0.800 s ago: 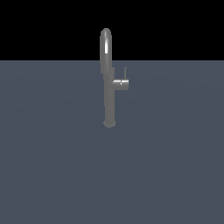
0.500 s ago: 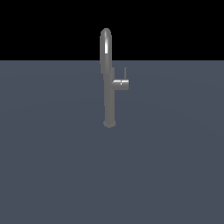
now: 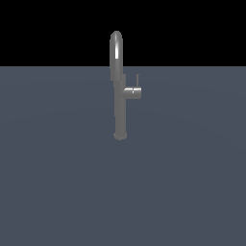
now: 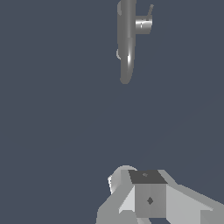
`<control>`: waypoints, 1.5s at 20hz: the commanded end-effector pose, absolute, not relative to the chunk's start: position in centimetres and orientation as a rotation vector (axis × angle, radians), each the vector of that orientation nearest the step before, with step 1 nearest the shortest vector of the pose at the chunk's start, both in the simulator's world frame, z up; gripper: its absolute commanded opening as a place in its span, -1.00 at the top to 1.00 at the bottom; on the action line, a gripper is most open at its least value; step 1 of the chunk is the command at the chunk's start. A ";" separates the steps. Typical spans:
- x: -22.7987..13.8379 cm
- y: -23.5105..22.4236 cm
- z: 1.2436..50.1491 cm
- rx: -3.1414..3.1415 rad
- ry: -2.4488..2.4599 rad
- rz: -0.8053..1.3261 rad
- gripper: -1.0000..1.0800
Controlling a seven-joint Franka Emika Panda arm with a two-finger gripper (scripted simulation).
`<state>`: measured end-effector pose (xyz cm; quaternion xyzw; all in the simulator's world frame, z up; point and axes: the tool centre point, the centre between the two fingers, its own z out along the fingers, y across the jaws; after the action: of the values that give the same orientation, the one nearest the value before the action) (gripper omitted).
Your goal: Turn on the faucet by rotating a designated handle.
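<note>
The faucet is a tall slim grey metal column with a high arched spout, standing on the dark grey surface in the exterior view. The handle is a short stub jutting toward the exterior view's right, with a thin lever rod pointing up. The arm does not show in the exterior view. In the wrist view the faucet and its handle are seen from above, far from my gripper. A grey block with a dark face shows between light grey gripper parts, but the jaws' state is unclear. It holds nothing visible.
The flat dark grey surface spreads all around the faucet. A black background lies above the surface's far edge. No other objects show.
</note>
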<state>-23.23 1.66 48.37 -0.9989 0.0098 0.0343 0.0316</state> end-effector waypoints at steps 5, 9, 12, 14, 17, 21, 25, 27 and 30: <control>-20.3 2.0 48.3 -2.992 0.147 0.215 1.00; -18.1 2.2 48.1 -2.922 0.233 0.295 1.00; -16.3 2.2 47.9 -2.865 0.296 0.354 1.00; -15.2 2.2 47.8 -2.825 0.338 0.392 1.00; -13.4 2.1 47.4 -2.762 0.400 0.450 1.00; -11.1 1.8 46.8 -2.673 0.480 0.525 1.00; -8.7 1.4 46.0 -2.577 0.559 0.598 1.00; -7.5 1.2 45.6 -2.526 0.598 0.634 1.00; -5.8 0.8 44.8 -2.447 0.655 0.686 1.00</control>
<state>-6.70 1.03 45.20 -0.9108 0.2293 0.2416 0.2440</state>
